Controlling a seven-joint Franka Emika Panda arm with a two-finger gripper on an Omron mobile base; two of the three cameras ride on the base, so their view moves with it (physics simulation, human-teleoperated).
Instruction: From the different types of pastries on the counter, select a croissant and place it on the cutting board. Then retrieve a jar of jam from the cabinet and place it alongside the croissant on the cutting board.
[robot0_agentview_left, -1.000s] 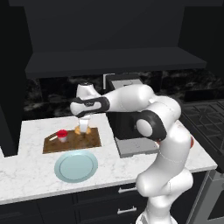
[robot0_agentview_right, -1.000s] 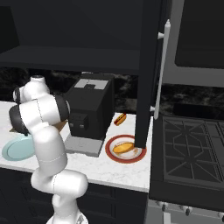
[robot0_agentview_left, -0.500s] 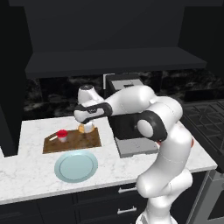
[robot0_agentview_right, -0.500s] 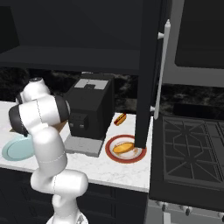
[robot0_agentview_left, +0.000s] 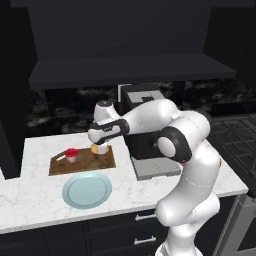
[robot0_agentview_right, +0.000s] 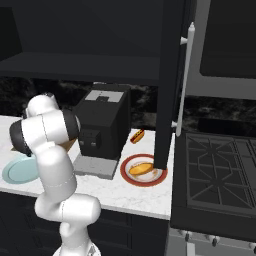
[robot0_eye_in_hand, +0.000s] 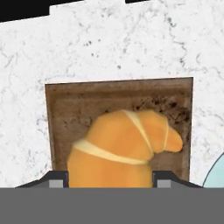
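We see the croissant (robot0_eye_in_hand: 124, 146) between the gripper (robot0_eye_in_hand: 109, 180) fingertips over the cutting board (robot0_eye_in_hand: 65, 105); whether the claw grips it we cannot tell. The jar of jam (robot0_agentview_left: 71, 154) stands on the board at its 9 o'clock end, the blue plate (robot0_agentview_left: 87, 190) at 6 o'clock.

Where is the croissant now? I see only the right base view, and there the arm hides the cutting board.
Observer: In the hand view the croissant fills the gap between the finger tips of the end effector, with the cutting board behind it.
Operator: Is the jar of jam on the board?
Observer: Yes. In the left base view the jar of jam stands, red lid up, on the board's left part, apart from the croissant.
Operator: Does the croissant touch the board?
Observer: The left base view shows it low over the board's right part; contact I cannot tell.
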